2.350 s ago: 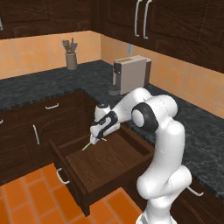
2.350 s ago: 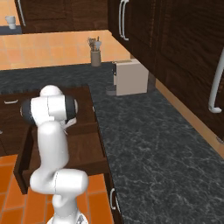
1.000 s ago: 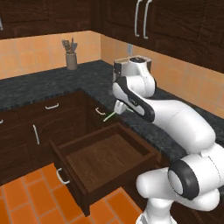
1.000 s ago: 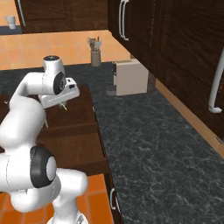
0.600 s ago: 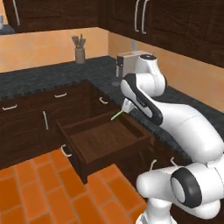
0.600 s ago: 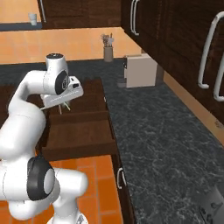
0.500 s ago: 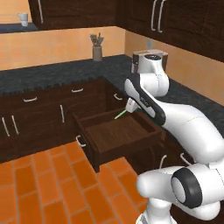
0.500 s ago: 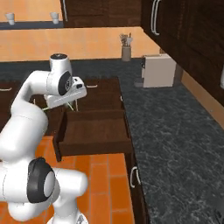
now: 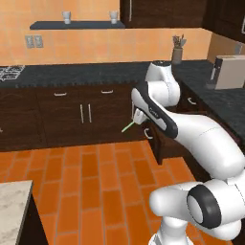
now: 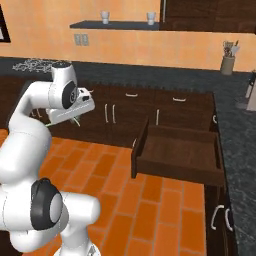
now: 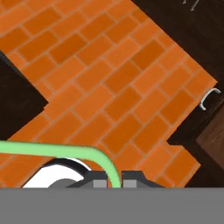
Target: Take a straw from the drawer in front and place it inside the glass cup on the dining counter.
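The whole scene has swung round since a moment ago: the base has been turned away from the corner cabinets, so the brick floor (image 9: 91, 182) is now faced and the drawer (image 10: 177, 150) has been left standing open off to the robot's right. The drawer itself has not been moved; only the cameras have.

The straw (image 9: 127, 127) is held out over the floor, well clear of the drawer, pinched at one end by the closed fingers (image 9: 139, 118), with its free end angled down and to the left in the left base view. In the hand view it is seen as a pale green line bending out from between the fingertips (image 11: 132, 178).

The picking step is therefore judged complete, and the carry to the glass is under way. A beige marble corner (image 9: 13, 210) is seen at the lower left, probably the dining desk; the glass is not yet seen. The straw is thin, so a slip in the grip during travel is the likely risk.
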{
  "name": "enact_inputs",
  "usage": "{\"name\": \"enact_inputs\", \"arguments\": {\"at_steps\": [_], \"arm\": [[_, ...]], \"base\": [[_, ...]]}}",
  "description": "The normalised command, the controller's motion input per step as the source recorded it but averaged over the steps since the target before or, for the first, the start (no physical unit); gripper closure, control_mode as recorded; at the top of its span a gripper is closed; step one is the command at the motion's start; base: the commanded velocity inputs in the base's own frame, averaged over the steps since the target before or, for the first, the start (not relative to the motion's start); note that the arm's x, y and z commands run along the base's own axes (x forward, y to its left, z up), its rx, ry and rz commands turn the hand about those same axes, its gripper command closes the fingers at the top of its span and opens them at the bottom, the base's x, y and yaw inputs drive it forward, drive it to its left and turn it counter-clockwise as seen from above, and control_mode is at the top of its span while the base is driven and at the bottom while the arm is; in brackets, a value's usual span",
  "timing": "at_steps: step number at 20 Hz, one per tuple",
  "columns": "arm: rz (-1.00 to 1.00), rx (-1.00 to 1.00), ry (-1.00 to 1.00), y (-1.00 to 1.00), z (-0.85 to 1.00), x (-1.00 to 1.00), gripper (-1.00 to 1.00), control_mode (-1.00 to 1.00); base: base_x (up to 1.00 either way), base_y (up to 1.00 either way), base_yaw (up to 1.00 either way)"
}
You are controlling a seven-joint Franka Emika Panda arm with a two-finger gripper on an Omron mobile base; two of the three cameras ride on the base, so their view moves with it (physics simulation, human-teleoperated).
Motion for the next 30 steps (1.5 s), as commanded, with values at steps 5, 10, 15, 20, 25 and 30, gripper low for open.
{"name": "enact_inputs", "arguments": {"at_steps": [5,10,15,20,25,30], "arm": [[0.00,0.00,0.00,0.00,0.00,0.00,1.00,1.00],[0.00,0.00,0.00,0.00,0.00,0.00,1.00,1.00],[0.00,0.00,0.00,0.00,0.00,0.00,1.00,1.00],[0.00,0.00,0.00,0.00,0.00,0.00,1.00,1.00],[0.00,0.00,0.00,0.00,0.00,0.00,1.00,1.00],[0.00,0.00,0.00,0.00,0.00,0.00,1.00,1.00]], "base": [[-1.00,0.22,-0.17],[-1.00,0.38,-0.23],[-1.00,0.24,-0.21],[-1.00,0.10,-0.19],[-1.00,0.15,-0.15],[-1.00,0.43,0.00]]}}
